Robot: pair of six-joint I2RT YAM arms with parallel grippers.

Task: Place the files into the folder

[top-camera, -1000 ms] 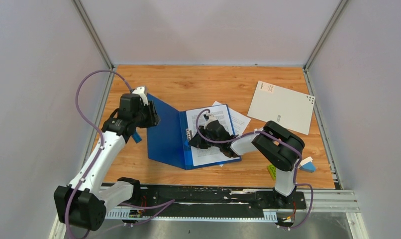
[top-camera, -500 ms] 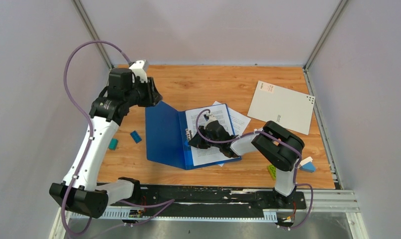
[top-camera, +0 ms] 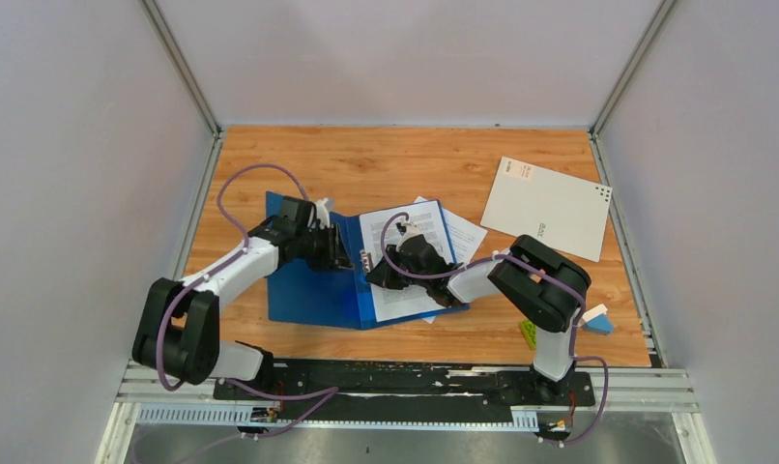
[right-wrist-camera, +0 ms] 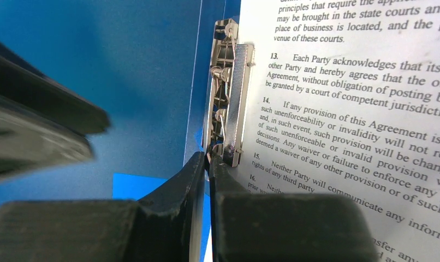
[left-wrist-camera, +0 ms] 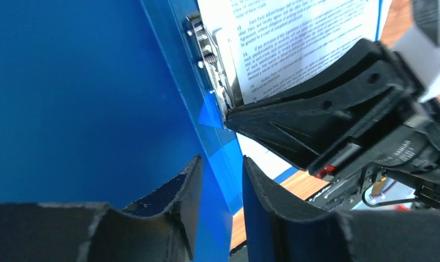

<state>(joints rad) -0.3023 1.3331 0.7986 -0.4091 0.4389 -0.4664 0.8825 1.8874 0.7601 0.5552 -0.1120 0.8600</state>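
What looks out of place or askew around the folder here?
One loose sheet pokes out askew past the right edge of the folder, apparently partly beneath it, instead of lying squared on the filed sheet inside.

The left arm, a second ago raised at the far-left corner of the blue folder and then lifted higher still, now stretches low across the folder's open left cover. The left gripper has come down to the spine, just beside the metal clip. The cover's outer edge lies further left than half a second ago.
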